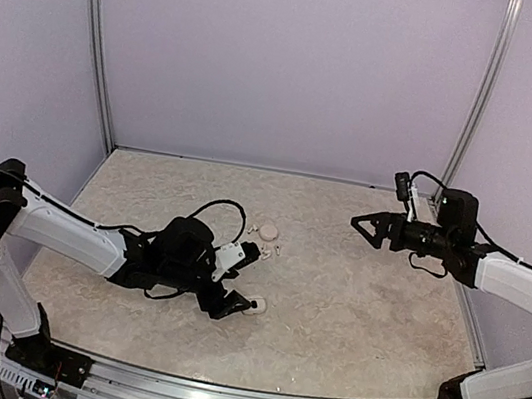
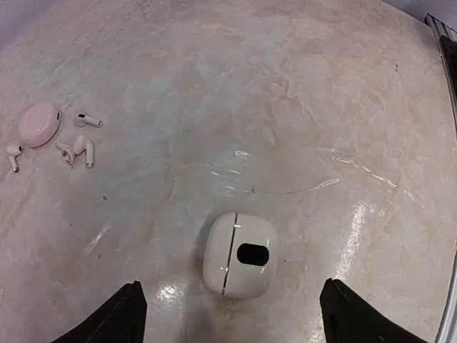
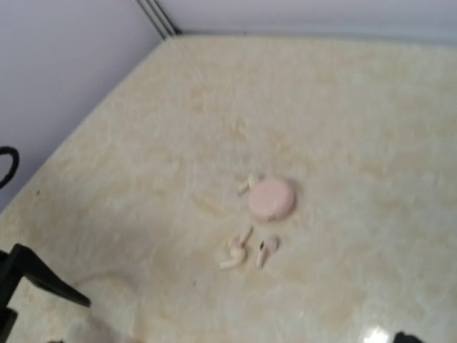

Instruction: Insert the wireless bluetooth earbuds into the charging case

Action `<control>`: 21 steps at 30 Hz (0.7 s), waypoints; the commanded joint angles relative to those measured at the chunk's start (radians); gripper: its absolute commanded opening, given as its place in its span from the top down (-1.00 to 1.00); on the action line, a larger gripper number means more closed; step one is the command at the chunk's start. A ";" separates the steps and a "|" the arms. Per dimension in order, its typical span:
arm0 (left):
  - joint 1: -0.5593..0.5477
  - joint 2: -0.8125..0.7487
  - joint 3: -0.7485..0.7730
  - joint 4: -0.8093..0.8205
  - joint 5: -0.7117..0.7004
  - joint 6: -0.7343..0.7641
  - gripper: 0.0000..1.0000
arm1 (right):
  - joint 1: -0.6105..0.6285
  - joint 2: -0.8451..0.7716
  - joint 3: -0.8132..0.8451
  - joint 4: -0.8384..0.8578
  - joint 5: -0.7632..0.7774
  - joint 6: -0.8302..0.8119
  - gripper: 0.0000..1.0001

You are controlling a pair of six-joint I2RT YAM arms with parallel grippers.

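Left jaws released, spread wide; closed charging case between tips, untouched. Right jaws released.

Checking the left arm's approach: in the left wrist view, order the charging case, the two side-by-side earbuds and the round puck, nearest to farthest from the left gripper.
1. The charging case, bottom centre, between the open fingers of the left gripper.
2. The side-by-side earbuds, far left, on the near side of the puck.
3. The round puck, upper left, just beyond them.
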 commanded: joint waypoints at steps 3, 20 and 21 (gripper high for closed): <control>0.008 0.161 0.106 0.000 0.140 0.162 -0.58 | -0.002 0.069 0.033 -0.066 -0.067 0.001 -0.99; 0.001 0.283 0.107 0.074 0.085 0.241 -0.26 | -0.017 -0.020 -0.073 0.015 0.133 0.141 -0.99; 0.000 0.288 0.108 0.085 0.087 0.239 -0.25 | -0.019 -0.024 -0.073 0.013 0.138 0.136 -0.99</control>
